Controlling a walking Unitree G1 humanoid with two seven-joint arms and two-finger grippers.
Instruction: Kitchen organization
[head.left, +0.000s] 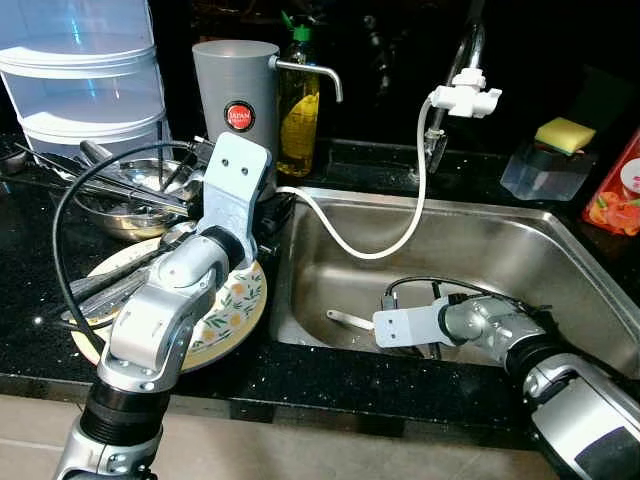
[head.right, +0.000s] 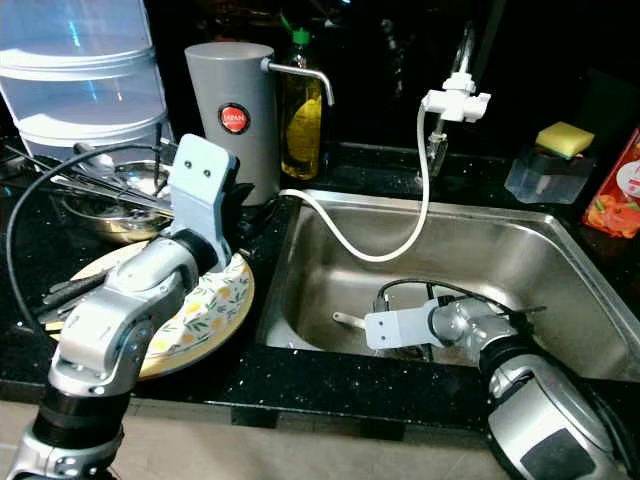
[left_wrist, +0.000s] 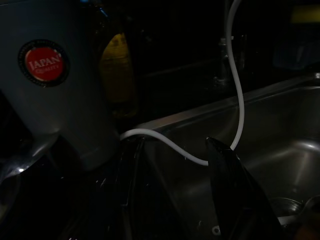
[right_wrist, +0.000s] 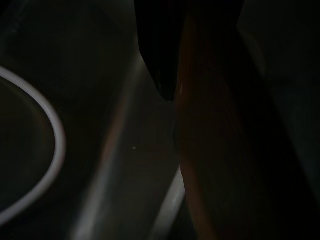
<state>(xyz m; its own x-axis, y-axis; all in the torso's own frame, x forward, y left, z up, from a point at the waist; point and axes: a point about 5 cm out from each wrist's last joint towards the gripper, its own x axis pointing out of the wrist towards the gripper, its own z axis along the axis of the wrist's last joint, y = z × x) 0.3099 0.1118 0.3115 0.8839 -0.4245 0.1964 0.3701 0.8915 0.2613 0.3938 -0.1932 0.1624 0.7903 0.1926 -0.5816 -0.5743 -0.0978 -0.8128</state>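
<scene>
My left arm reaches over a floral plate (head.left: 238, 312) on the black counter. Its gripper (head.left: 275, 213) hangs by the sink's left rim (head.left: 285, 260), in front of a grey dispenser (head.left: 235, 90). In the left wrist view its two black fingers (left_wrist: 235, 200) stand apart and open, with nothing between them but the white hose (left_wrist: 165, 145) behind. My right gripper (head.left: 395, 348) is low inside the steel sink, next to a light-coloured spoon (head.left: 350, 320). In the dark right wrist view, one black finger (right_wrist: 160, 50) lies beside a long brownish shape (right_wrist: 215, 150).
Utensils (head.left: 110, 290) lie on the plate, and more fill a metal bowl (head.left: 130, 205) behind it. Clear stacked containers (head.left: 85, 70) stand back left, and a yellow bottle (head.left: 298, 110) is beside the dispenser. The tap (head.left: 465, 95), a sponge holder (head.left: 560, 150) and a red packet (head.left: 620, 190) line the back.
</scene>
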